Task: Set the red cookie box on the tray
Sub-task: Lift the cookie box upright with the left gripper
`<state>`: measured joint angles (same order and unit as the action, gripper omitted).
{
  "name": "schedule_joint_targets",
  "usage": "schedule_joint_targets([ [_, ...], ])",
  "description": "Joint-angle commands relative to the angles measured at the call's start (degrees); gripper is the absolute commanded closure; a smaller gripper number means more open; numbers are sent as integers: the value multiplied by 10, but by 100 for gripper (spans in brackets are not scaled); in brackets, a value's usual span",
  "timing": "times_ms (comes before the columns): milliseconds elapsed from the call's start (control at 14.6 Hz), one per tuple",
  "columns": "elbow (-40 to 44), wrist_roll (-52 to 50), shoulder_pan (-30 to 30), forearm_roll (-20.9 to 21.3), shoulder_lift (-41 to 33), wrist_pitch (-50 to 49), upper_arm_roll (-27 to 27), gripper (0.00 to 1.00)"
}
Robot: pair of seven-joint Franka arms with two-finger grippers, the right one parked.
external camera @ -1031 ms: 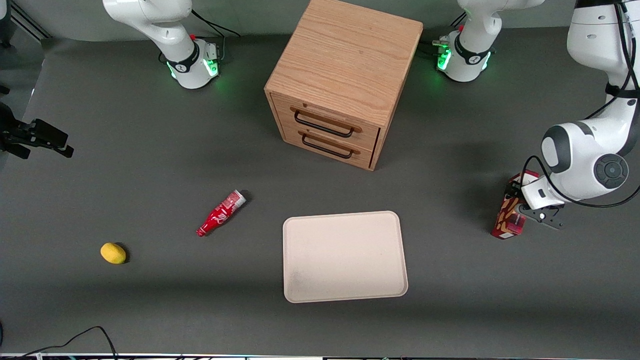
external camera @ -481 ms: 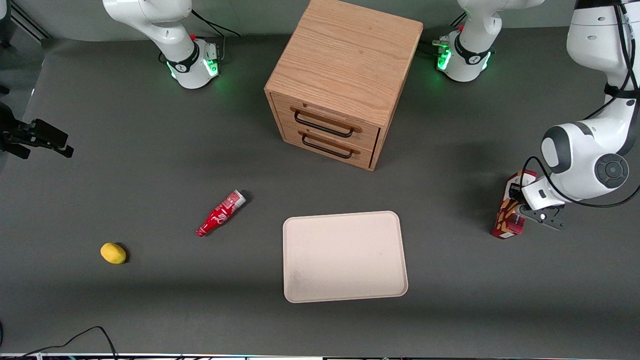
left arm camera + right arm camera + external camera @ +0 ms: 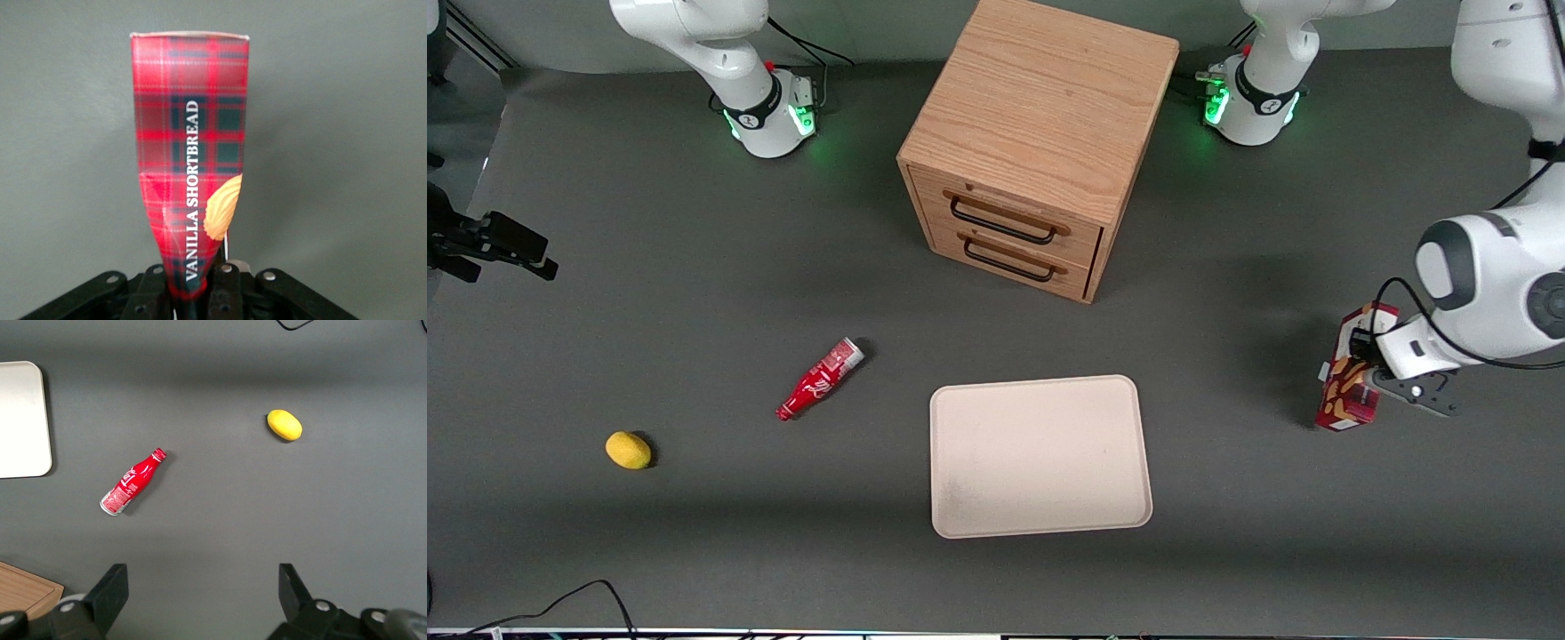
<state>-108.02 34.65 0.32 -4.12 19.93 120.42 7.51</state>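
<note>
In the front view the gripper (image 3: pixel 1371 384) of the working arm sits low over the table (image 3: pixel 694 267) at the working arm's end, its jaws clamped on the red cookie box (image 3: pixel 1350 391); the box stands roughly on end, slightly tilted, with its lower end at or just above the table surface, which of the two cannot be told. The tray (image 3: pixel 1040 455) lies flat near the middle of the table, well apart from the box and nearer to the front camera than the wooden drawer cabinet (image 3: pixel 1040 142), which has two drawers with dark handles, both shut. A small red bottle (image 3: pixel 820 380) lies on its side toward the parked arm's end, and a yellow lemon-like fruit (image 3: pixel 629 450) rests farther that way still, nearer the front camera than the bottle. In the left wrist view the box (image 3: pixel 193 173) fills the centre, showing red tartan, the words VANILLA SHORTBREAD along its side and a tan cookie picture; its end nearest the camera is pinched between the black fingers (image 3: pixel 225 293) of the gripper (image 3: pixel 197 300), the jaws narrow and closed on the cardboard, with bare grey table around it. In the right wrist view the bottle (image 3: pixel 132 482) and the yellow fruit (image 3: pixel 285 425) lie apart on the table, and a rounded corner of the tray (image 3: pixel 27 420) shows beside the bottle.
</note>
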Motion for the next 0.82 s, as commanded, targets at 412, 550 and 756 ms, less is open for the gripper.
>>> schedule_joint_targets([
  [412, 353, -238, -3, -4, -33, -442, -65, 100],
  [550, 371, -347, -3, -6, -34, -447, -118, 100],
  [756, 371, -498, -2, 0, -21, -425, -215, 100],
])
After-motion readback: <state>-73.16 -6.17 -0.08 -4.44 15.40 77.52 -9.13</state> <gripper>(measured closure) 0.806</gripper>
